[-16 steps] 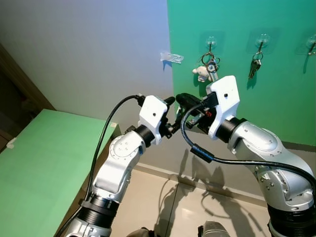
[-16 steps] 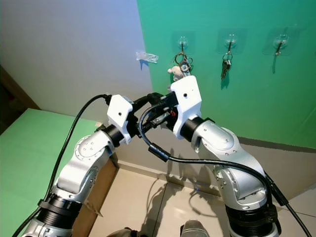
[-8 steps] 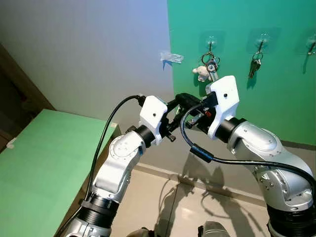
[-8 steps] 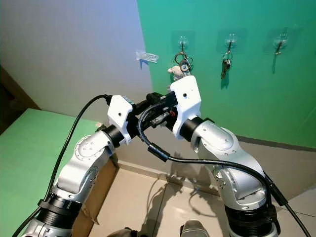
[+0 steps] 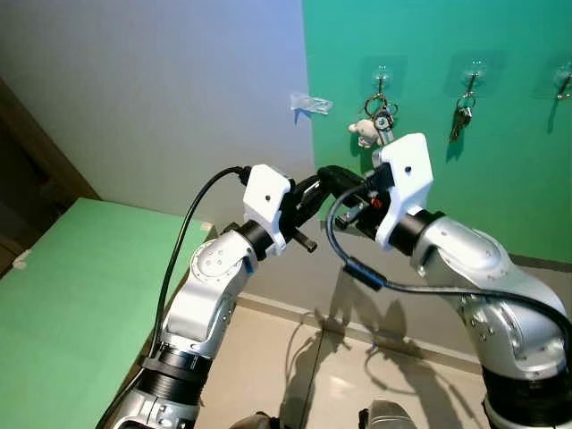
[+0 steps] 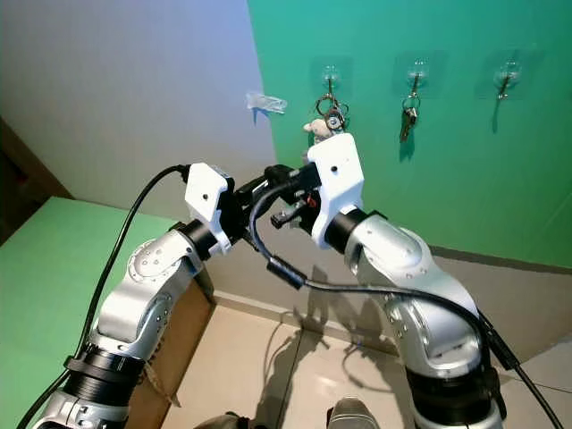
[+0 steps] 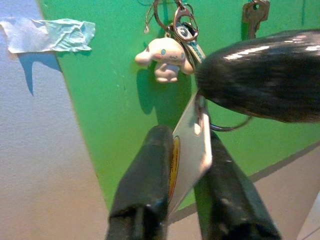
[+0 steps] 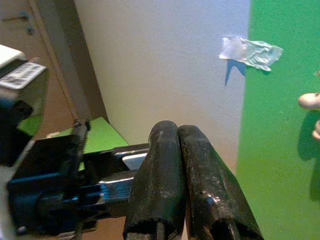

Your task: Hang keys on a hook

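A green wall panel (image 5: pixel 500 161) is filling the backdrop beside a pale wall (image 5: pixel 161 98), as the robot is holding up both silver arms before a row of clear hooks. The left arm (image 5: pixel 210 295) and right arm (image 5: pixel 465 259) are meeting in mid-air, below and to the left of the hooks.

The left gripper (image 7: pixel 186 197) is pinching a white key tag (image 7: pixel 192 145) between its two black fingers, with a thin metal ring (image 7: pixel 227 125) looping off the tag's top. The right gripper (image 8: pixel 187 180) is pressing its fingers together, tips touching the ring's end of the tag; whether anything is caught between them cannot be told.

On the wall, one hook (image 5: pixel 382 75) is already carrying a keyring with a small white plush charm (image 5: pixel 365 132), the next hook (image 5: pixel 474 73) is carrying a bunch of keys (image 5: pixel 460 118), and a third hook (image 5: pixel 563 79) at the frame's edge appears free. A scrap of crumpled tape (image 5: pixel 311 104) is clinging near the panel's border.

Judged from here, the handover is the step in hand: the receiving fingers should be closing on the tag so the ring is hanging free and open toward the wall, with the giving gripper releasing only once that grip is firm.
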Robot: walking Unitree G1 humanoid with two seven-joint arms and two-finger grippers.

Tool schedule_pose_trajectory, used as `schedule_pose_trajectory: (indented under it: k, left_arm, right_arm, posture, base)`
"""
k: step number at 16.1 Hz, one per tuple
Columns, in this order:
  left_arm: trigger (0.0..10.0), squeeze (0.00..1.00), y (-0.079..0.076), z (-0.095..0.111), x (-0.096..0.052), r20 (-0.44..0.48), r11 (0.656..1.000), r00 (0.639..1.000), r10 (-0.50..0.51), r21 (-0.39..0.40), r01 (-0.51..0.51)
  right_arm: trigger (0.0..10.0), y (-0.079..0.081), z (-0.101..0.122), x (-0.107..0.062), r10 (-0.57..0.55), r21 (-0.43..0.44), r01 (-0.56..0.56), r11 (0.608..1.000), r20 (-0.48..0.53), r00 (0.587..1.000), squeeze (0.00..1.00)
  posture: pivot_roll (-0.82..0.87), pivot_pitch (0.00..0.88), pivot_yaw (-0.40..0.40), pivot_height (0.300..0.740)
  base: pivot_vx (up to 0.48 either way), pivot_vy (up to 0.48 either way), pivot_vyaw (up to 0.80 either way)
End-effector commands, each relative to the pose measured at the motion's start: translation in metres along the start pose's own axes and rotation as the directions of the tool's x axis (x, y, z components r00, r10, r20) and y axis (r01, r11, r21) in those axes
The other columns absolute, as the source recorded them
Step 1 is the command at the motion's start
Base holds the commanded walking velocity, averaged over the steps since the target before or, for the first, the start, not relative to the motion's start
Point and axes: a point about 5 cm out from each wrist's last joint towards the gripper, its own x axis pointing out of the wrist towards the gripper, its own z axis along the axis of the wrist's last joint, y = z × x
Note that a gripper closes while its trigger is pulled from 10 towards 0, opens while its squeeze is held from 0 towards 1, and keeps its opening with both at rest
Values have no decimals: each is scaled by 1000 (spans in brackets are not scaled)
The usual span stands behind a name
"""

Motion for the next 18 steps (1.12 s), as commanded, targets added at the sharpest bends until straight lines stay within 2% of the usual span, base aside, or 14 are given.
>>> schedule_pose_trajectory:
  k: [1, 2, 3, 9, 12, 14, 15, 16, 17, 18]
  left_arm:
    - [0, 0, 10, 2, -3, 2, 999, 999, 32, -11, -32]
    - [0, 0, 9, 2, -3, 2, 1000, 1000, 27, -14, -27]
    - [0, 0, 8, 2, -3, 3, 1000, 1000, 20, -19, -20]
    - [0, 0, 3, 4, -2, 9, 999, 999, -38, -19, 38]
    - [0, 0, 0, 12, -1, 39, 988, 988, -149, -42, 150]
    - [0, 0, -6, 15, 1, 50, 961, 964, -262, -76, 266]
    - [0, 0, -7, 15, 1, 48, 958, 961, -273, -78, 276]
    - [0, 0, -8, 12, -1, 31, 952, 955, -296, -77, 298]
    - [0, 0, -7, 11, -2, 24, 951, 954, -300, -78, 300]
    - [0, 0, -3, 10, -5, 8, 956, 958, -285, -75, 285]
  right_arm:
    - [10000, -6, -6, 2, -43, 11, 43, 999, -40, 998, 0]
    - [10000, -8, -6, 2, -56, 14, 57, 998, -35, 998, 0]
    - [10000, -10, -6, 3, -72, 7, 72, 997, -34, 997, 1000]
    - [10000, -15, 1, 4, -107, -3, 107, 994, 9, 994, 1000]
    - [10000, -27, 3, 2, -169, -2, 170, 986, 29, 985, 1000]
    - [10000, -35, -11, 0, -216, -51, 216, 975, 0, 976, 1000]
    - [10000, -36, -14, 0, -218, -67, 217, 974, -7, 976, 1000]
    - [10000, -42, -27, -4, -244, -89, 239, 967, -46, 969, 0]
    - [10000, -50, -35, -8, -273, -87, 267, 960, -71, 959, 0]
    - [10000, -69, -47, -19, -350, -121, 338, 933, -106, 931, 0]
  posture:
    - [-296, 22, 165, 720]
    - [-296, 22, 165, 720]
    - [-295, 21, 165, 720]
    - [-295, 26, 168, 720]
    - [-293, 32, 168, 720]
    - [-292, 36, 170, 720]
    - [-292, 36, 170, 720]
    - [-292, 36, 170, 720]
    - [-292, 41, 170, 720]
    - [-290, 45, 171, 720]
  base:
    - [0, 0, 0]
    - [0, 0, 0]
    - [0, 0, 0]
    - [0, 0, 0]
    - [0, 0, 0]
    - [0, 0, 0]
    - [0, 0, 0]
    - [0, 0, 0]
    - [0, 0, 0]
    - [0, 0, 0]
